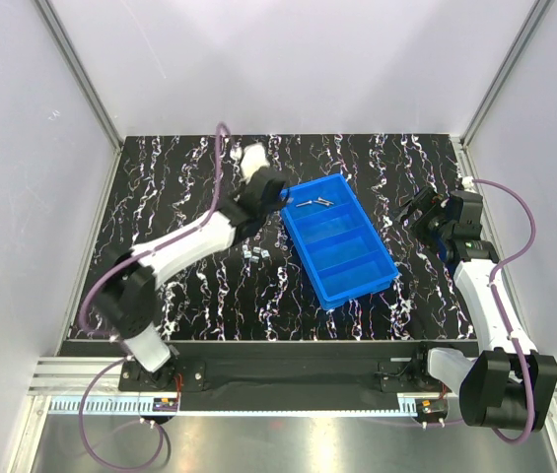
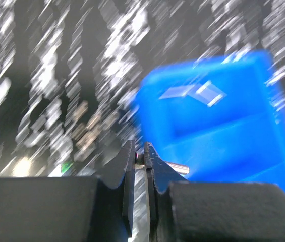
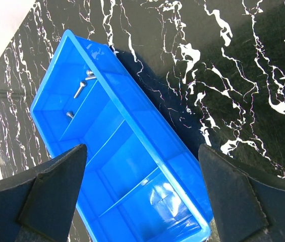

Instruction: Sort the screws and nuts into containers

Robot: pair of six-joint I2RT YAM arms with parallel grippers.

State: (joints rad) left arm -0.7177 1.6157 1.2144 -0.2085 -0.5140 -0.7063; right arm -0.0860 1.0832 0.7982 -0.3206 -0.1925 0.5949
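Editor: Screw or nut in your left gripper [image 2: 141, 156]?

Me: One screw [image 2: 176, 167]. My left fingers [image 2: 128, 166] are pinched almost together on its head end. In the left wrist view its threaded shank sticks out toward 3 o'clock. That view is blurred, so I cannot tell whether the shank touches anything.

Editor: Where is the tray?

Me: The blue tray [image 1: 371, 225] lies on the black marbled table [image 1: 160, 177]. From above, its long axis runs from 11 o'clock to 5 o'clock. In my left wrist view it fills the space from 1 to 3 o'clock, just beyond my fingertips.

Editor: Anything sorted?

Me: Three sorted screws [image 3: 80, 88] lie in the end compartment at the tray's 11 o'clock end. They are near each other, close to the divider.

Editor: And on the table?

Me: A few loose silver pieces [image 1: 255, 253] sit at the tray's 9 o'clock, near its long wall and beside my left arm [image 1: 189, 246]. They are too small to tell screw from nut.

Editor: Your right side?

Me: My right gripper [image 3: 142, 151] is spread wide and grips nothing. From above it hangs at the tray's 3 o'clock, apart from the wall. Its camera looks down on the tray between the two fingers.
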